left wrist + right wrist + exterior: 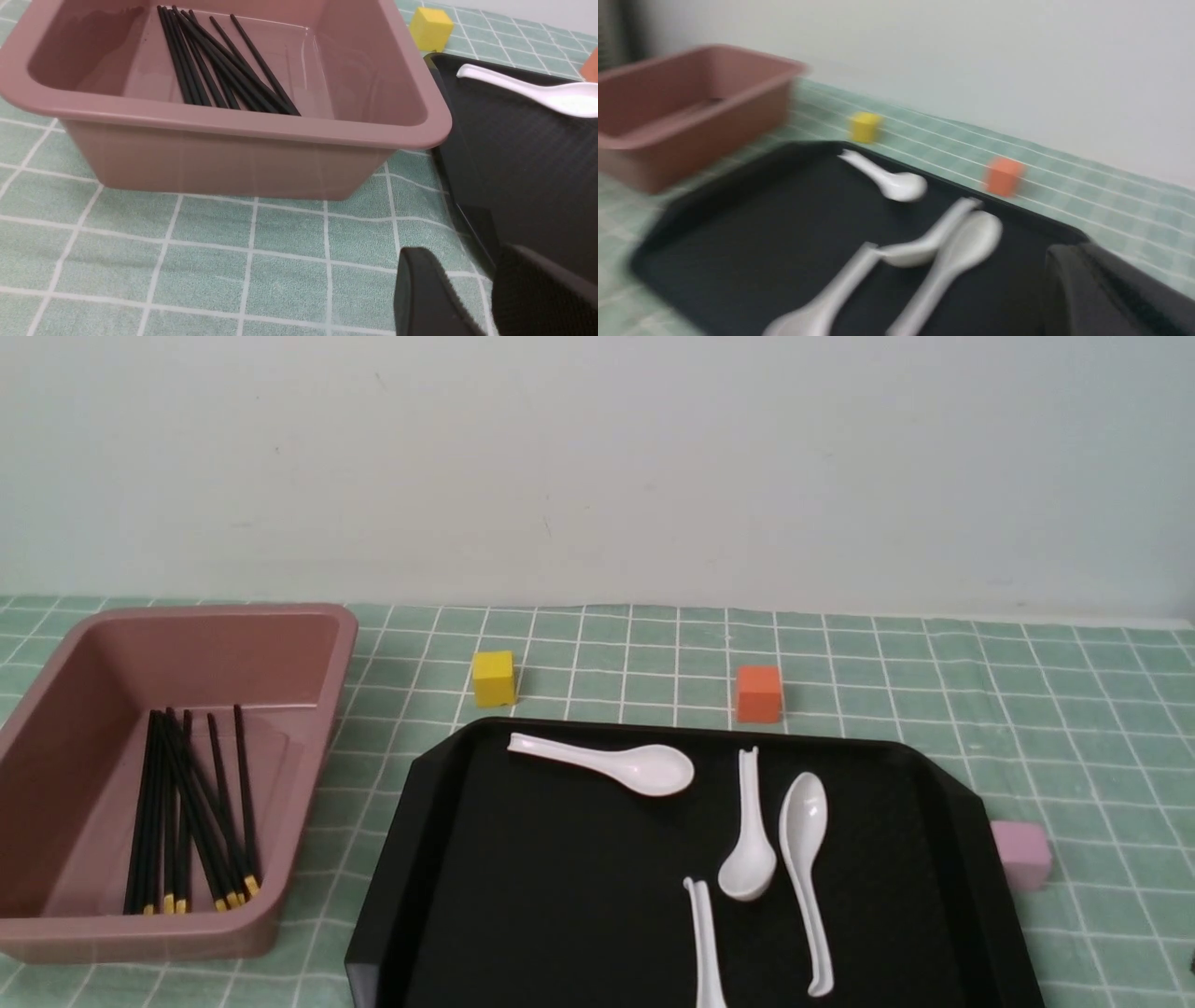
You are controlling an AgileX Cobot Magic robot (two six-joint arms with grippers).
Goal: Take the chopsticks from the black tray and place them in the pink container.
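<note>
Surface: counter under a green cloth with white grid lines [934, 672], pale wall behind.
Pink container [308, 616]: on the left part of the counter, just beyond the left claw, close beside the tray.
Chopsticks [187, 803]: all lying inside the pink container, in a loose bundle on its floor, yellow tips toward the robot.
Black tray [560, 896]: in the middle, to the right of the left claw; no chopstick visible on it in any view.
White spoons [607, 765]: four on the tray, not part of the task.
Small cubes: yellow cube [493, 678] and orange cube [758, 693] behind the tray, pink cube [1021, 855] at its right edge.
Left claw [472, 298]: low over the cloth, near the tray's corner; two dark fingers with only a narrow gap, nothing between them.
Right claw [1111, 289]: only a dark blurred part seen near the tray's right side; nearly closed.
Step in hand: probably the end of the task, since the tray seems cleared of chopsticks.
Next move: probably only pulling both arms away, without touching spoons or container.
</note>
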